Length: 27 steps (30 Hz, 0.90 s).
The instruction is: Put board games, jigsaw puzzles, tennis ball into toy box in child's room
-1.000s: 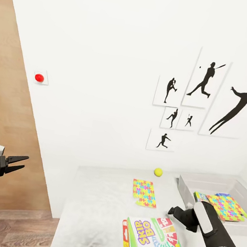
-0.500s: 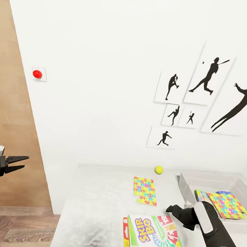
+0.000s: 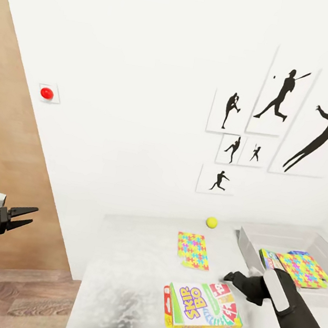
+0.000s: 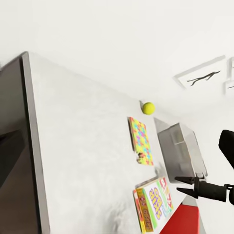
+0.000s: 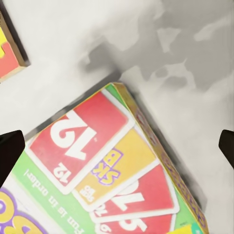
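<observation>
The white wall (image 3: pixel 151 50) of the room carries black sports silhouette pictures (image 3: pixel 278 119) and a small red button (image 3: pixel 46 93), with a wood-panel door (image 3: pixel 2 174) to its left. Below stands the table (image 3: pixel 131 265), its pale grey top holding everything else. At its far right end sits the toy box (image 3: pixel 279 238), a light grey bin that already contains a jigsaw puzzle (image 3: pixel 304 268) lying on top of a game box whose edge shows beside it. On the open tabletop, a Skip-Bo board game (image 3: pixel 203 305) lies flat near the front edge; the second jigsaw puzzle (image 3: pixel 193 250) lies just behind it, and the tennis ball (image 3: pixel 211 222) rests near the wall, apart from both. The right gripper (image 3: pixel 231 277) hovers just above the board game's far right corner, its fingers spread wide, one dark tip (image 5: pixel 10 155) at each side of the wrist view with nothing between them. The left gripper (image 3: pixel 26 217) hangs well off to the left of the table, fingers parted and empty.
</observation>
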Motion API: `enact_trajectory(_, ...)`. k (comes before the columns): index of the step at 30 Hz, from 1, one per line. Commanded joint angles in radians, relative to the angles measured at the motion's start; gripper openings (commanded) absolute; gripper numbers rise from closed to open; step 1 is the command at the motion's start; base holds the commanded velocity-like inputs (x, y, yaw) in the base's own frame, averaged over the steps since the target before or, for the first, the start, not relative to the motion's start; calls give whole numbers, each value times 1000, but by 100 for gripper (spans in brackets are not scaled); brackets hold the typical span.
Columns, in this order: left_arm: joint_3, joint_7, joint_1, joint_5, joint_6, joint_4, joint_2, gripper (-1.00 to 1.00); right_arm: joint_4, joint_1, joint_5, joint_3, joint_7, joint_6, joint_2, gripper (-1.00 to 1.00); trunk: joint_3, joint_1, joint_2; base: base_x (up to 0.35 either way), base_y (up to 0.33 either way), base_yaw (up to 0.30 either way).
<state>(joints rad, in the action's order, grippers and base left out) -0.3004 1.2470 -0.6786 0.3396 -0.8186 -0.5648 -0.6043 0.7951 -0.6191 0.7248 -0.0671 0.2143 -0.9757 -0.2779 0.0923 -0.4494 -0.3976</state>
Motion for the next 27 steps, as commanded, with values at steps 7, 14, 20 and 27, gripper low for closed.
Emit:
enact_trajectory(7, 0, 2, -1, 3, -8, 0, 0, 100, 1, -1, 10, 0, -31, -3, -14, 100, 14, -1, -2, 0, 0, 0)
enact_trajectory(14, 0, 2, -1, 3, -8, 0, 0, 100, 1, -1, 11, 0, -44, -4, -17, 100, 25, -1, -2, 0, 0, 0)
enact_trajectory(20, 0, 2, -1, 3, -8, 0, 0, 100, 1, -1, 12, 0, -46, -4, -18, 100, 35, -1, -2, 0, 0, 0)
enact_trajectory(27, 0, 2, -1, 3, -8, 0, 0, 100, 1, -1, 13, 0, -48, -6, -19, 100, 47, -1, -2, 0, 0, 0)
